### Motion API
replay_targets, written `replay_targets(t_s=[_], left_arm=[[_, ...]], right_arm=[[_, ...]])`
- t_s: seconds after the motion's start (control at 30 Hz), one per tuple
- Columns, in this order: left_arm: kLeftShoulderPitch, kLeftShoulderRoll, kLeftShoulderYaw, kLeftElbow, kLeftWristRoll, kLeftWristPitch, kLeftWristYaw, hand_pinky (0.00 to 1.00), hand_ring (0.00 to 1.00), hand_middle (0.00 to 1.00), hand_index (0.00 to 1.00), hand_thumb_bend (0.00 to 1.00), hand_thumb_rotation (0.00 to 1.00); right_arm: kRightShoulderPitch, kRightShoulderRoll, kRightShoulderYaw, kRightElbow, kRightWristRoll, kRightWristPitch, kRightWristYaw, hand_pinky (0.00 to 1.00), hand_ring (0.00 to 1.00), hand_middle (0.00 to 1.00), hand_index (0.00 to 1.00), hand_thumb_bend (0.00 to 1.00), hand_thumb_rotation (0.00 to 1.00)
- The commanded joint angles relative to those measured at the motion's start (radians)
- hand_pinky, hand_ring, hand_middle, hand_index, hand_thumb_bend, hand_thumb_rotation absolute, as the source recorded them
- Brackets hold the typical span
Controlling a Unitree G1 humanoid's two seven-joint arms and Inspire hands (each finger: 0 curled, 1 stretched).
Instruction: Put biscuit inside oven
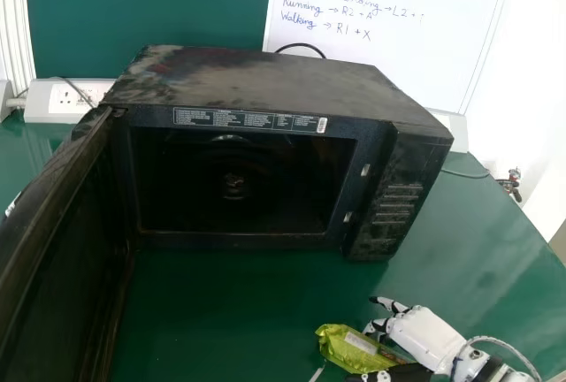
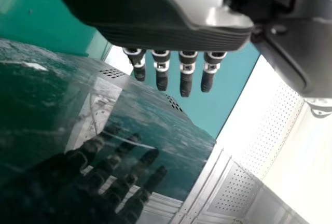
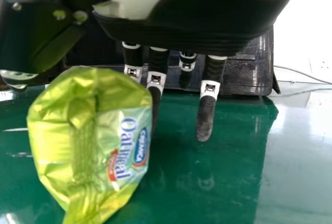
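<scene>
Door point(image 1: 53, 240) swung wide at half past eight in the head view; the left hand point(image 2: 155, 37), in the left wrist view, is idle, fingers straight. Oven point(image 1: 252, 81) sits around eleven, its cavity facing forward. Biscuit packet point(image 1: 349, 347) is at five o'clock, against the right hand point(image 1: 424, 333); I cannot tell whether it is gripped. Securing the packet looks like the step in hand; next calls for a raised carry towards eleven, over the cavity's lower lip. Head view gives that route; right wrist view, the packet's printed face.
</scene>
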Motion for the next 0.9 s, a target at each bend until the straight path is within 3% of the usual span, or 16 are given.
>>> replay_targets(t_s=[0.0, 0.87], left_arm=[[0.007, -0.001, -0.008, -0.006, -0.002, 0.002, 0.005, 1.00, 0.99, 0.98, 0.99, 0.88, 0.87], [0.020, 0.001, 0.000, -0.015, -0.011, -0.002, -0.004, 1.00, 0.99, 0.98, 0.99, 0.88, 0.86]], right_arm=[[0.026, 0.004, 0.016, 0.007, -0.035, -0.010, 0.010, 0.39, 0.50, 0.59, 0.61, 1.00, 0.27], [0.029, -0.039, 0.053, -0.043, -0.221, 0.011, -0.055, 0.39, 0.52, 0.60, 0.57, 1.00, 0.26]])
